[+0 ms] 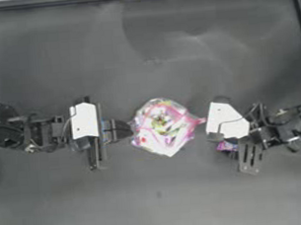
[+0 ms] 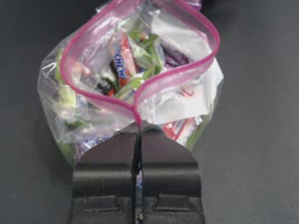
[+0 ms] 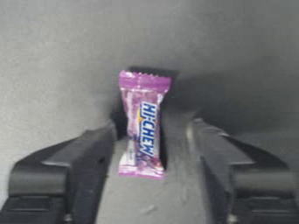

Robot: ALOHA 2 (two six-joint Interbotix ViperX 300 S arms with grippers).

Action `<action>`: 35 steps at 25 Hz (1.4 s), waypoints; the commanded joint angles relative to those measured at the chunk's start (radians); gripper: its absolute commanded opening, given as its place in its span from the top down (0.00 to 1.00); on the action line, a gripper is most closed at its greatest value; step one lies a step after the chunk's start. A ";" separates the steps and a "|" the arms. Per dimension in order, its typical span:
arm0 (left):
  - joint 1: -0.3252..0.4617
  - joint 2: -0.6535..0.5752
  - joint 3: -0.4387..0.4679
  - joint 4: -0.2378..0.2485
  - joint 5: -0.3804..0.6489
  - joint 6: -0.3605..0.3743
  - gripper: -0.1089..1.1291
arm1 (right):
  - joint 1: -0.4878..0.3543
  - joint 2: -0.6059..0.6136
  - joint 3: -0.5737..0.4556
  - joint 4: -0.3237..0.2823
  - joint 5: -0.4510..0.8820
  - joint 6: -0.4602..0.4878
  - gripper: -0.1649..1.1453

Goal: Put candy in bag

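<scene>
Pinching the bag [image 2: 140,78], left fingers [image 2: 105,170]; right fingers [image 3: 88,157] straddle candy [image 3: 143,127].

- The dark table [image 1: 147,40] carries everything here.
- The clear bag [image 1: 161,126] with a pink strip at its mouth sits near the table's middle.
- The small purple-wrapped candy [image 1: 226,146] seems to lie on the table just right of the bag.

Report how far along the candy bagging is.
Done: left gripper is shut on the bag's pink edge, mouth held open. In hand: right gripper, jaws open, straddles the candy lying on the table. Left: grip it, carry it over, drop it in.
</scene>
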 commanded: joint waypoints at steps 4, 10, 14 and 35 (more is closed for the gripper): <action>-0.002 -0.014 -0.017 0.000 -0.009 0.003 0.86 | 0.021 -0.011 -0.005 -0.051 0.015 0.063 0.43; -0.002 -0.014 -0.018 0.000 -0.009 0.003 0.86 | 0.028 -0.012 -0.011 -0.051 0.032 0.063 0.48; -0.002 -0.014 -0.020 0.000 -0.009 0.003 0.86 | 0.034 -0.043 -0.023 -0.054 0.046 0.061 0.48; -0.002 -0.006 -0.028 0.002 -0.009 0.003 0.86 | 0.035 -0.192 -0.215 -0.250 0.094 0.038 0.48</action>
